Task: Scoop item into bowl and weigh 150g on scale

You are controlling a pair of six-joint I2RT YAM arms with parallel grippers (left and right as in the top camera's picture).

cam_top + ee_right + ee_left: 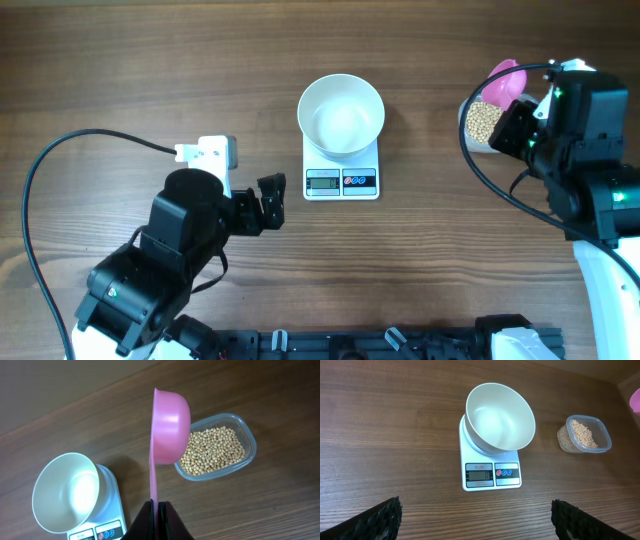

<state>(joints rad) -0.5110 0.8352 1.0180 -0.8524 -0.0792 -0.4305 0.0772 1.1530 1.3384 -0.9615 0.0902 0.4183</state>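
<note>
The right claw is pressed tight on the thin handle of a pink scoop, pinching it on edge so the cup faces sideways, its rounded back toward the wrist camera. The scoop's cup hangs over the near rim of a clear tub; whether it touches the tub cannot be told. The tan beans lie in that tub, heaped to about half its depth, and the tub sits on the bench toward its right edge.

The left claw is spread wide and holds nothing, its two dark fingers showing at the lower corners of its own view. It hovers over bare wood just left of the scale, pointing at it.

The scale stands in the middle of the bench, display and buttons facing the robot's edge. The white bowl rests on its platform, overhanging it all round, well apart from the tub
</note>
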